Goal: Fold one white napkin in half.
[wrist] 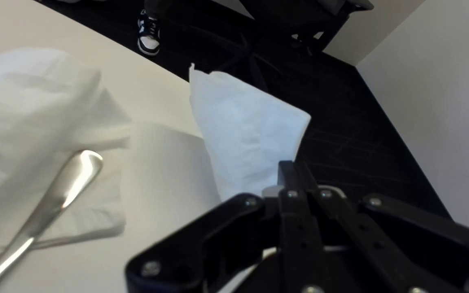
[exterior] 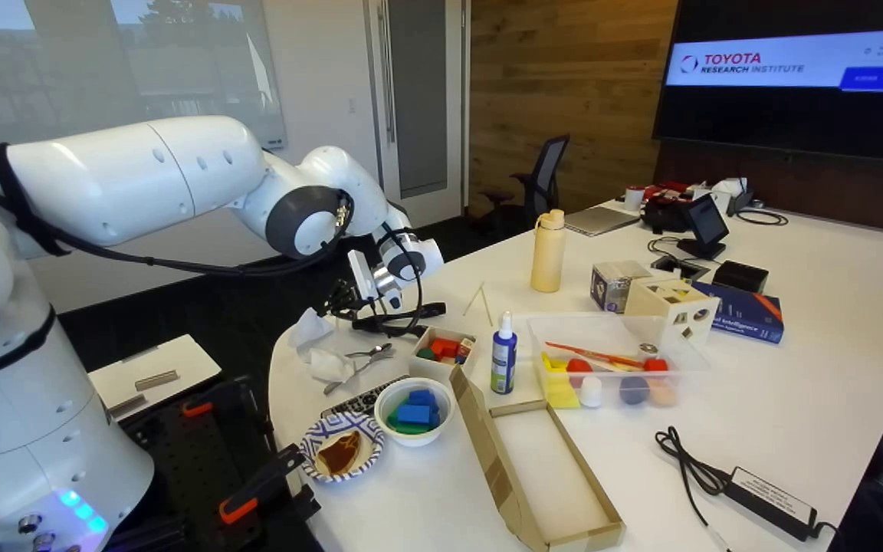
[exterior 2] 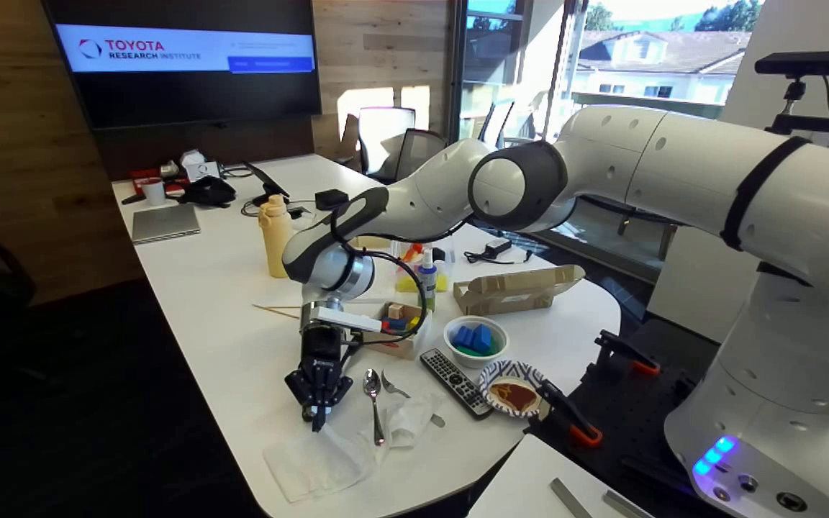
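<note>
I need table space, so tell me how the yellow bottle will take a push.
The yellow bottle stands tall and narrow, so a high push would probably tip it. Toppled, its rounded body may well roll.

Center your clock on the white bowl (exterior: 417, 441) of blue and green blocks (exterior: 415, 415) on the desk (exterior: 825, 284) in an exterior view, 12 at the top. At 8 you have a blue-and-white plate (exterior: 371, 456) bearing a tan-and-brown item (exterior: 339, 452); between 9 and 10, a black remote (exterior: 363, 399); at 1, a small box (exterior: 432, 371) of colored blocks (exterior: 446, 349) and, well beyond it, a yellow bottle (exterior: 548, 257) — upright. Your spray bottle (exterior: 503, 360) stands at 2, near the open cardboard box (exterior: 541, 471) that lies toward 4. Between 3 and 4, you see a power adapter (exterior: 771, 502). In the wrist view, from its middle, a shoe (wrist: 149, 34) shows at 11 — past the desk's edge.
</note>
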### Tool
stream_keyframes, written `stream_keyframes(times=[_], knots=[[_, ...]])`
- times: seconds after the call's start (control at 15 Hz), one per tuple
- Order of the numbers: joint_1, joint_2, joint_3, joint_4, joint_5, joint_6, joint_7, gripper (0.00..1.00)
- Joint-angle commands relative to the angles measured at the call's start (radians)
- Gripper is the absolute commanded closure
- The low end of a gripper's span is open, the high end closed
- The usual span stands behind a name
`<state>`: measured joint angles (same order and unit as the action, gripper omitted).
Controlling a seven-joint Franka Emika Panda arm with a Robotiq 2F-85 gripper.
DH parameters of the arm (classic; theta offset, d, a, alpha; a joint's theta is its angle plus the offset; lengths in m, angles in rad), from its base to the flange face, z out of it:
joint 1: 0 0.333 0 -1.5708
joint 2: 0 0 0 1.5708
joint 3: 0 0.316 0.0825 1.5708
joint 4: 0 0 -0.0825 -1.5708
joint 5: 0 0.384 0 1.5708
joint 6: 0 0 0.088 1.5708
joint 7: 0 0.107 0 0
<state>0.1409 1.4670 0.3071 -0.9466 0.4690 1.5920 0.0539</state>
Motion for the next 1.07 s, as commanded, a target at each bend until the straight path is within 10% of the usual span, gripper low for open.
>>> stream_keyframes(times=[0.0,0.87,0.93,1.0], knots=[[0.057,0.000,-0.021,0.033,0.033,0.079,0.125,1.00],[0.149,-0.043,-0.083,-0.035,-0.004,0.400,0.512,1.00],[0.157,-0.044,-0.088,-0.037,-0.006,0.405,0.529,0.74],[0.163,-0.046,-0.093,-0.038,-0.007,0.406,0.542,0.72]])
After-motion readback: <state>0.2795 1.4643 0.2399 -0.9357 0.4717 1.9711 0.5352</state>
